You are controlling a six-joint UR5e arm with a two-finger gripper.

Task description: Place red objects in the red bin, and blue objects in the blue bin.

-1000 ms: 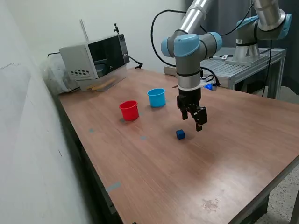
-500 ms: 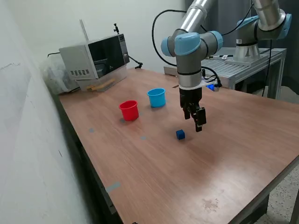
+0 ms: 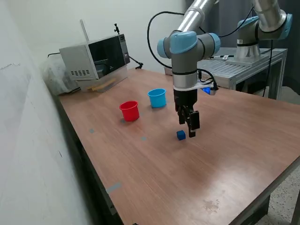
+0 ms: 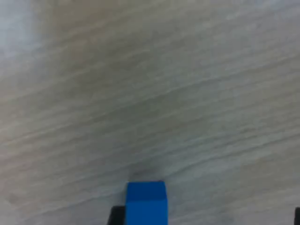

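One small dark blue cube (image 3: 181, 135) lies on the wooden table (image 3: 154, 178). It also shows in the wrist view as a blue cube (image 4: 146, 201) at the picture's edge. My gripper (image 3: 191, 133) hangs just beside the cube, on the exterior view's right, slightly above the table, open and holding nothing. Behind, toward the exterior view's left, stand the red bin (image 3: 130, 111) and the blue bin (image 3: 157, 98), both upright, with their insides partly in view. No red objects show in the wrist view.
A microwave (image 3: 96, 58) sits at the table's far corner. A second robot arm (image 3: 260, 23) stands on a metal bench (image 3: 248, 63) behind the table. A white wall runs along the exterior view's left.
My gripper has moved toward the exterior view's left and come closer to the blue cube, with the wrist turned. The cube and both bins have stayed put.
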